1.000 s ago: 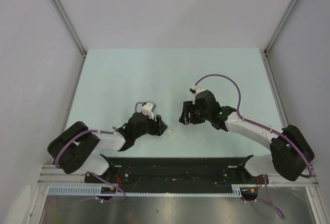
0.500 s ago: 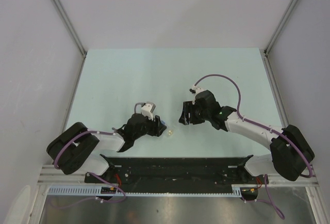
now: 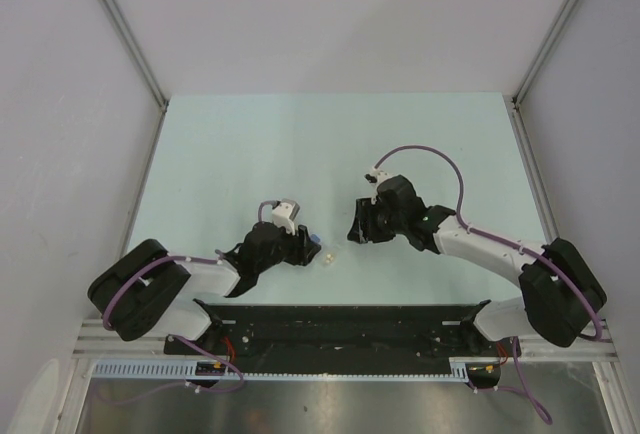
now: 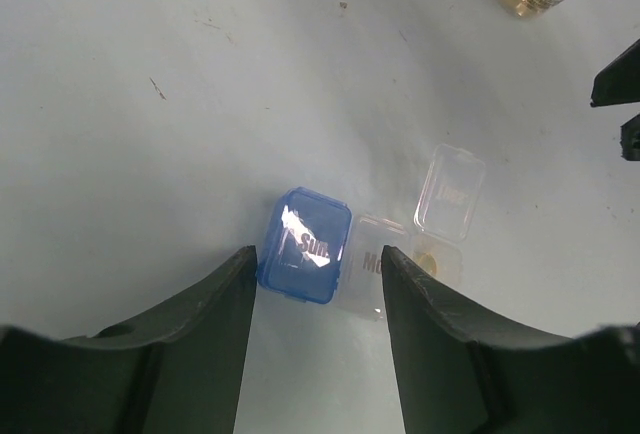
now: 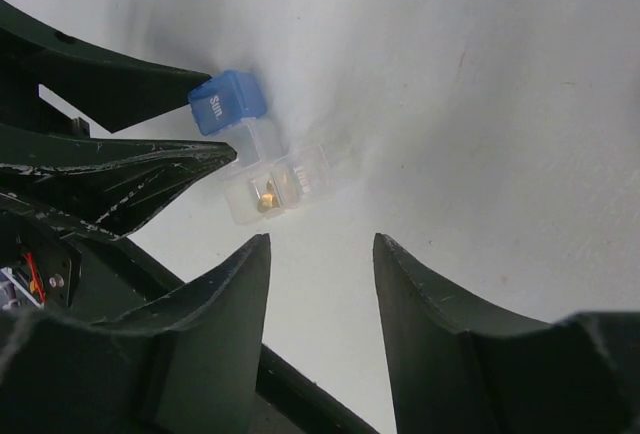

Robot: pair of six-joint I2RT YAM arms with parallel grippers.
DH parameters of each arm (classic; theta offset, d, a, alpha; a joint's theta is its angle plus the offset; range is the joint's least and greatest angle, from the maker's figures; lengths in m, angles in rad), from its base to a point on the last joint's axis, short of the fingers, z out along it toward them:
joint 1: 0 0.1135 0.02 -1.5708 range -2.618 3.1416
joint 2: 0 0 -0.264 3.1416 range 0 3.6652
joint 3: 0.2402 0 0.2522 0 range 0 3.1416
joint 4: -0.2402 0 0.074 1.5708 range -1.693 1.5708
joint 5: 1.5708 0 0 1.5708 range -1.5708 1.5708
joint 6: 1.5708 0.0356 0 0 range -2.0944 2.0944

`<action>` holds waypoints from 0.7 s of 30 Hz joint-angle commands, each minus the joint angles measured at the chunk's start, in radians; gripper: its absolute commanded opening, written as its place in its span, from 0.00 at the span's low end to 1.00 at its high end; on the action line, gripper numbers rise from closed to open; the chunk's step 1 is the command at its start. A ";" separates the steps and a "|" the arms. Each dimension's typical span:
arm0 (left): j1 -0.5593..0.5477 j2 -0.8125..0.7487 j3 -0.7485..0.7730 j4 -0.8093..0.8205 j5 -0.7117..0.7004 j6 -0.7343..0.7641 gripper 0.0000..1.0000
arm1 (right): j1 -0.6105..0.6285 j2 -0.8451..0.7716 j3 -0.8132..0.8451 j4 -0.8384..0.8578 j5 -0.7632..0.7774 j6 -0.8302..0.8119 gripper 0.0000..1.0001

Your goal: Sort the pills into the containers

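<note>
Pale counter [image 4: 150, 74]: left hand [image 4: 320, 256] apart astride blue box [image 4: 305, 244], 9 o'clock end of strip [image 4: 372, 272]; close squarely. Right hand [image 5: 322, 244] apart, empty.

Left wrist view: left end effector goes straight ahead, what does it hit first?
The blue Sun compartment of the pill box, sitting between the fingers of the left end effector; then the table. Depth is hard to judge.

I see a robot test lab: a pale green worktop [image 3: 250, 154] boxed in by plain grey walls [image 3: 330, 14] and metal rails [image 3: 123, 34].
</note>
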 commanded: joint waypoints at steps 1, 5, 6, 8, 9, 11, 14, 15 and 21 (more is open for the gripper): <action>0.007 -0.009 -0.020 0.021 0.023 0.007 0.56 | 0.001 0.026 -0.002 0.036 -0.045 0.009 0.48; 0.007 -0.010 -0.026 0.027 0.028 0.005 0.55 | 0.002 0.060 -0.001 0.049 -0.056 0.011 0.28; 0.007 -0.010 -0.027 0.027 0.028 0.005 0.54 | 0.001 0.079 0.001 0.049 -0.054 0.010 0.25; 0.007 -0.014 -0.029 0.028 0.029 0.005 0.54 | 0.001 0.095 0.007 0.040 -0.031 0.001 0.17; 0.007 -0.015 -0.030 0.028 0.029 0.005 0.54 | 0.002 0.109 0.012 0.033 -0.016 -0.003 0.15; 0.007 -0.015 -0.032 0.031 0.029 0.004 0.54 | 0.004 0.126 0.024 0.020 0.030 -0.020 0.12; 0.007 -0.012 -0.032 0.033 0.032 0.004 0.54 | 0.013 0.163 0.042 -0.003 0.085 -0.051 0.11; 0.007 -0.009 -0.032 0.033 0.031 0.004 0.54 | 0.015 0.187 0.054 -0.006 0.105 -0.058 0.11; 0.007 -0.003 -0.032 0.036 0.037 0.004 0.54 | 0.030 0.266 0.099 -0.015 0.160 -0.089 0.09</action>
